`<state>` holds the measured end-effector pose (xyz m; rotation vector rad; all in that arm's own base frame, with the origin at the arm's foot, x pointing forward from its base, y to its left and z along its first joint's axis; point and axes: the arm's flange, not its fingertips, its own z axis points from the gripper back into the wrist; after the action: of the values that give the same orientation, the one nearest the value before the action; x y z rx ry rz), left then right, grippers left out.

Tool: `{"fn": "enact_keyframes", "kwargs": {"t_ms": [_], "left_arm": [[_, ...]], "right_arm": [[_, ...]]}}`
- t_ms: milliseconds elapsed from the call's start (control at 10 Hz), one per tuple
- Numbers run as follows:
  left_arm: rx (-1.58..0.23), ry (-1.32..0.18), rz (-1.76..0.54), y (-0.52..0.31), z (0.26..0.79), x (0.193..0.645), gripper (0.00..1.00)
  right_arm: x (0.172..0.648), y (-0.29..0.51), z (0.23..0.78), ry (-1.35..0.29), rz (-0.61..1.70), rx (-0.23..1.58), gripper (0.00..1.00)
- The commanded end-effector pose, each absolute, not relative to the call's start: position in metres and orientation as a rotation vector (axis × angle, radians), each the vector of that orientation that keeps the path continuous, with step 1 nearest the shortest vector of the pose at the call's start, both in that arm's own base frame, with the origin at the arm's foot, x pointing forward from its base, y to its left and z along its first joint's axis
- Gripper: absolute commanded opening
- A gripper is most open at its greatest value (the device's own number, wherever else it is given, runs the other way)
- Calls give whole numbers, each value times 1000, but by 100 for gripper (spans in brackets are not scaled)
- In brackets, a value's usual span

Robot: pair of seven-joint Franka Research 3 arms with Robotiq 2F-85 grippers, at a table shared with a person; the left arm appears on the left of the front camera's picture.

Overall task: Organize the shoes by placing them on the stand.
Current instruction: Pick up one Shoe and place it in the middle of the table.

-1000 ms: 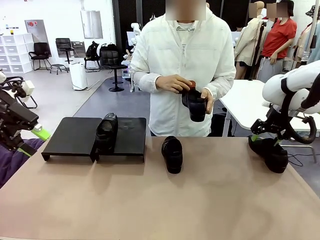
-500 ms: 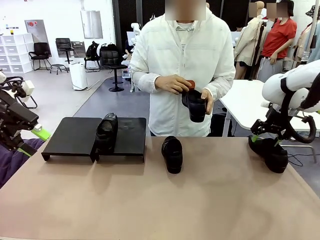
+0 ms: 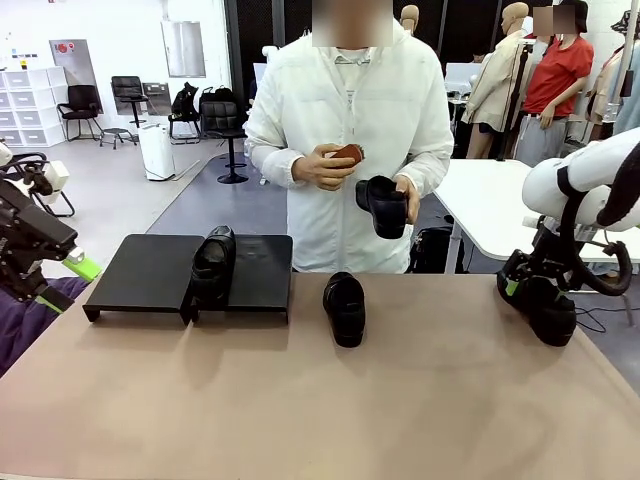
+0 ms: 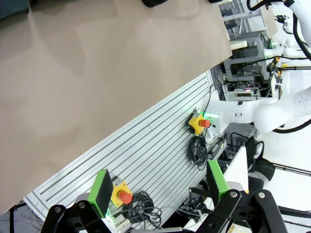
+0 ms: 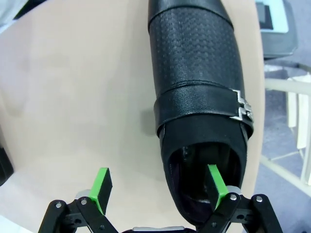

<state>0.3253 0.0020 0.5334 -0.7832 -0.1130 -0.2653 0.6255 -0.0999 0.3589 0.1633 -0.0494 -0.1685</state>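
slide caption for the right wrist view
Open right gripper straddling the side of a black loafer on the table, one pad over its opening

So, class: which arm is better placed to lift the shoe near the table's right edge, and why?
Right. The right claw is open at that shoe, with one finger inside the opening and the other outside the wall. The left claw hangs open beyond the table's left side, far away.

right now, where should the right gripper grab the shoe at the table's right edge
Take the shoe by the side wall of its heel opening, coming down from above at the heel end. It sits sole-down, opening up, and that thin wall fits between open jaws: the right gripper has one pad over the opening, the other outside.
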Motion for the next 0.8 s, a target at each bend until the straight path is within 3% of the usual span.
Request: {"fn": "enact_keyframes", "kwargs": {"t_ms": [0,500,600,700], "left_arm": [[-803,-120,-283,2,535,326,100],[-803,-120,-283,2,535,326,100],[-803,-120,-283,2,535,326,100],[-803,-120,-283,2,535,326,100]], "right_arm": [[624,-100,363,-66,-159,160,100],[624,-100,363,-66,-159,160,100],[626,-100,359,-50,-168,164,86],[620,-96,362,-24,-150,119,26]]}}
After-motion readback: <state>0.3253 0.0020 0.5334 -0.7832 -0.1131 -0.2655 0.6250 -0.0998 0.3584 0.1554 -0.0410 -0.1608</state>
